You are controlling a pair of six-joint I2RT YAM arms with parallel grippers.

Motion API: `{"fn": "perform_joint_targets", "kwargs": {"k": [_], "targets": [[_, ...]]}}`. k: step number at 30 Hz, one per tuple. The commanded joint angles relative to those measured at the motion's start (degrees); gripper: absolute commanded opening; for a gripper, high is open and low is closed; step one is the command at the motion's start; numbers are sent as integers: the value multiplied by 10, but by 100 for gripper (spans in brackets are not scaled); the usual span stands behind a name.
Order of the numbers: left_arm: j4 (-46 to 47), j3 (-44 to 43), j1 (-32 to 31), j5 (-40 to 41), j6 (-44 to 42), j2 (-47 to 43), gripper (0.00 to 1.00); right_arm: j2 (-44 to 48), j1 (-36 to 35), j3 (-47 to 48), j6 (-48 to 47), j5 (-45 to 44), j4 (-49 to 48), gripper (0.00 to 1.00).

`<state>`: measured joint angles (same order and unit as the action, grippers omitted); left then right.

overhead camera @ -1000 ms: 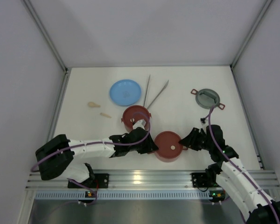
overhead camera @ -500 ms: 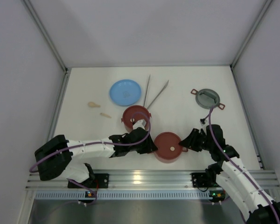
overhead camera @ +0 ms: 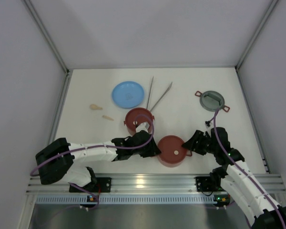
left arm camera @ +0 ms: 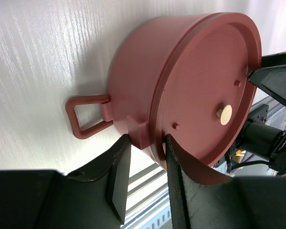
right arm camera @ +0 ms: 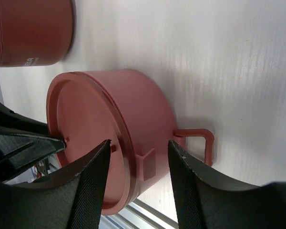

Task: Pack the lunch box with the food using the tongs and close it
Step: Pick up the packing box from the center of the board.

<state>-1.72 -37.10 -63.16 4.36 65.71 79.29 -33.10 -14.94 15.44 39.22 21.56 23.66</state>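
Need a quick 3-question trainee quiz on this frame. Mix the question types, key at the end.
1. True or false: a claw is holding the tongs.
2. Which claw is clamped on the near bowl? A) left B) right C) neither
3. In the top view, what lies just left of the tongs?

Key
1. False. They lie untouched on the table.
2. A. The left claw pinches the bowl's rim. The right claw stands open around the opposite side.
3. The blue plate.
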Motion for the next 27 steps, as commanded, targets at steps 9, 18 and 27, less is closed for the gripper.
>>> {"fn": "perform_joint_targets", "kwargs": {"k": [9, 18, 27], "targets": [[-34, 7, -7, 12, -15, 22, 0, 16, 3, -26, 18, 37, -41, 45], [-29, 5, -7, 9, -15, 30, 0, 23, 3, -39, 22, 44, -45, 41], [-39, -3, -7, 10, -23, 29, 0, 27, 3, -20, 26, 53, -37, 19]]}}
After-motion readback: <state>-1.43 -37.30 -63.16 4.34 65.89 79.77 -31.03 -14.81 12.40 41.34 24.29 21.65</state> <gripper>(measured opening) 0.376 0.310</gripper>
